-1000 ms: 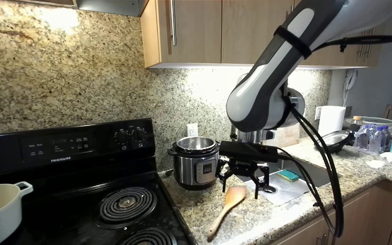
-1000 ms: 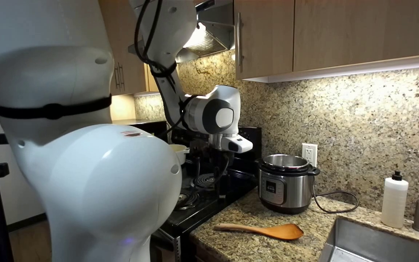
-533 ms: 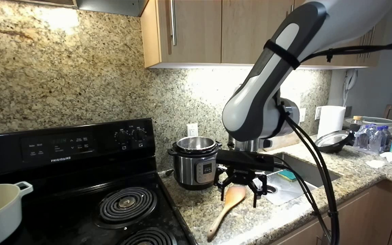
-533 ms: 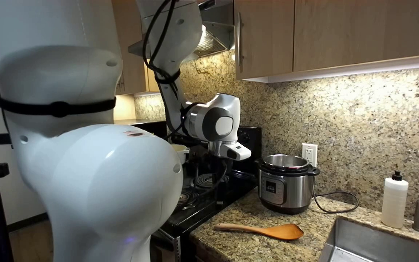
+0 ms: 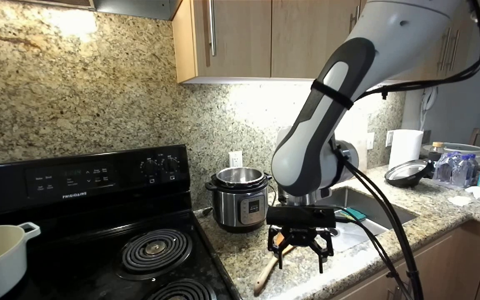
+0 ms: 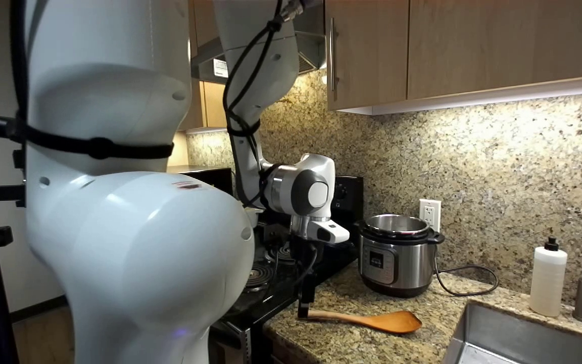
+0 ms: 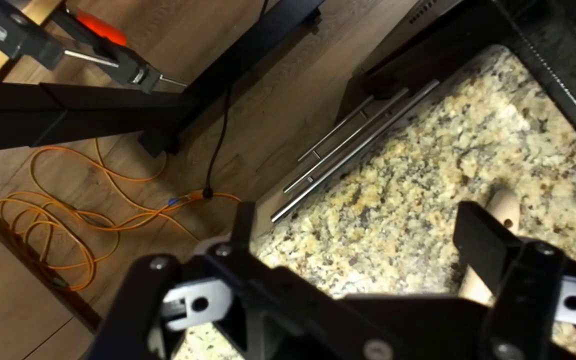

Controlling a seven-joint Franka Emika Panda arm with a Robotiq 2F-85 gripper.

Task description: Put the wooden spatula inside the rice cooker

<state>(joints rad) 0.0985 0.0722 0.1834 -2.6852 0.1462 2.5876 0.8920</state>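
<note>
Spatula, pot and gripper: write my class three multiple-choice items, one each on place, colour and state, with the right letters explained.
1. Where is the wooden spatula?
A) rice cooker
B) countertop
C) sink

2. What colour is the pot on the stove?
A) red
B) blue
C) off-white

3. How does the gripper stand?
A) open
B) shut, empty
C) shut on the spatula

1 B: both exterior views show it lying there.
2 C: an exterior view shows its pale wall.
3 A: its fingers stand apart in the wrist view.
</note>
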